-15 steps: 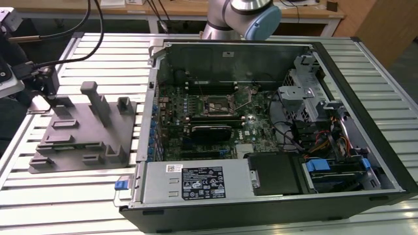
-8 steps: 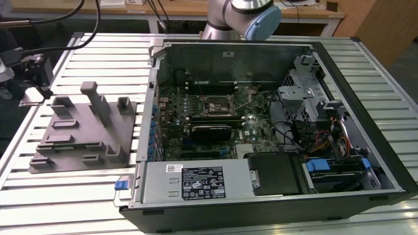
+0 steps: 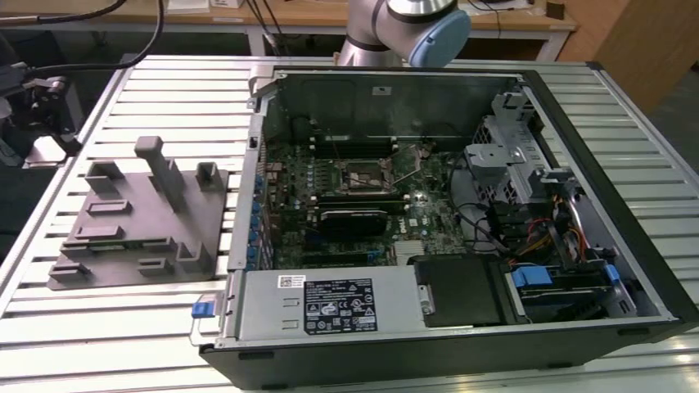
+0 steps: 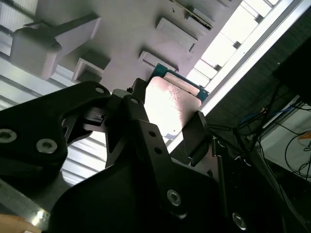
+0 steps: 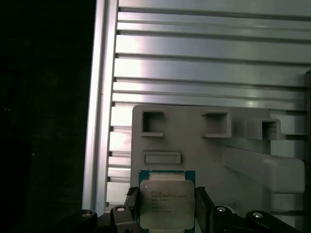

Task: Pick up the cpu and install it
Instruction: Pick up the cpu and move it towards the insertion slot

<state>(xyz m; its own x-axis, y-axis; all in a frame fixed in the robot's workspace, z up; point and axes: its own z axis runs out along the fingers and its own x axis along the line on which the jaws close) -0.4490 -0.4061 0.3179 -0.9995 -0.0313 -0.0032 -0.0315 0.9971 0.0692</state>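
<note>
The claw (image 5: pixel 166 208) is pinching the cpu (image 5: pixel 165 201) by two sides, keeping it flat so it is not tipping or slipping. It is hanging above the grey holder (image 5: pixel 209 155) on the table (image 5: pixel 194 58). Farther off, the computer (image 3: pixel 437 205) is lying open on its side, so its socket (image 3: pixel 361 174) is facing up.

Around your pincer (image 5: pixel 166 213), closed on the cpu (image 5: pixel 166 200), the grey fixture (image 3: pixel 131 225) raises a tall post (image 3: pixel 162 172) and lower blocks close by. The bare desk (image 3: pixel 175 90) slats on its far side lie open. On the exterior view's right the computer case (image 3: pixel 382 98) is open on top, yet its side wall (image 3: pixel 259 164) stands between fixture and motherboard, and the socket (image 3: pixel 364 176) is hemmed by the drive cage (image 3: pixel 505 155), cables (image 3: pixel 480 225) and the power supply (image 3: pixel 327 303) nearer you.
</note>
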